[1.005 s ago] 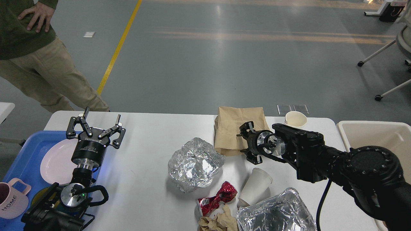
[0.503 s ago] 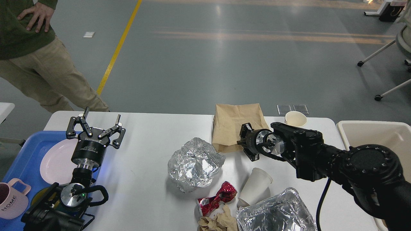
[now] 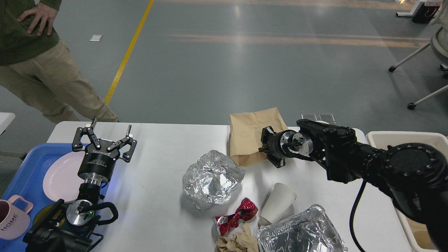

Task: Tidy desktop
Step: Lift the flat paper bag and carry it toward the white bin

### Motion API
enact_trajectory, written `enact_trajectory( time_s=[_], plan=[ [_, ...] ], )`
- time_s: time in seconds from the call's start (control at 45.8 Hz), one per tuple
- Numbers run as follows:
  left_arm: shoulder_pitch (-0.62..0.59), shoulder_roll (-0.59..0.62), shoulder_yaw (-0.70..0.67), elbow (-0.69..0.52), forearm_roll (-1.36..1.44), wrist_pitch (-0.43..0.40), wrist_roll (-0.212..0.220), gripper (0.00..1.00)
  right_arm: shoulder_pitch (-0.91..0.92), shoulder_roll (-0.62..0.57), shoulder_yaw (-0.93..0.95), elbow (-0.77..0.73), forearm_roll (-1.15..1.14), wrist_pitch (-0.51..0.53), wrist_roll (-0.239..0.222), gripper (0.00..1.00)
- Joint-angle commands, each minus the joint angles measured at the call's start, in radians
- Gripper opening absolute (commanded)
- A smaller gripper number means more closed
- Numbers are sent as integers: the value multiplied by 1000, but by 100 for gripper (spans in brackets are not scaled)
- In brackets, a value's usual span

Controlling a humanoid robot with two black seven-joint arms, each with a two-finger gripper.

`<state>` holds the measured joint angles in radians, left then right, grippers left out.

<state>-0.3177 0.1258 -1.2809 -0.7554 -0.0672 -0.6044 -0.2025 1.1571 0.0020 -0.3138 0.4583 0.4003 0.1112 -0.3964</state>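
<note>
The white desktop holds litter on its right half. My right gripper is shut on the right edge of a brown paper bag and holds it tilted up near the far edge. In front of it lie a crumpled foil ball, a crushed red can, a tipped white paper cup, a foil tray and crumpled brown paper. My left gripper is open and empty, pointing level toward the far edge at the desktop's left side.
A blue tray at the left holds a pink plate and a pink mug. A beige bin stands off the right end. A person stands beyond the far left corner.
My right gripper has risen and moved toward the far edge, and the brown paper bag has lifted and tilted with it. The left arm has not moved.
</note>
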Motion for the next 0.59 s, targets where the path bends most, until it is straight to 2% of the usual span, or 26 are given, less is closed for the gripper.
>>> enact_trajectory(
  time_s=[0.0, 0.131, 0.328, 0.372, 0.393, 0.568],
  plan=[
    [0, 0, 0, -1, 0, 0, 0, 96, 104, -79, -22, 121, 3, 13, -24, 0],
    [0, 0, 0, -1, 0, 0, 0, 96, 243, -145, -77, 247, 5, 22, -56, 0],
    [0, 0, 0, -1, 0, 0, 0, 96, 556, -208, -362, 494, 17, 91, -52, 0],
    [0, 0, 0, -1, 0, 0, 0, 96, 639, -209, -436, 537, 17, 140, -50, 0],
    [0, 0, 0, -1, 0, 0, 0, 96, 735, -212, -520, 584, 17, 227, -44, 0],
    [0, 0, 0, -1, 0, 0, 0, 96, 986, -249, -689, 698, -11, 513, -25, 0]
  ],
)
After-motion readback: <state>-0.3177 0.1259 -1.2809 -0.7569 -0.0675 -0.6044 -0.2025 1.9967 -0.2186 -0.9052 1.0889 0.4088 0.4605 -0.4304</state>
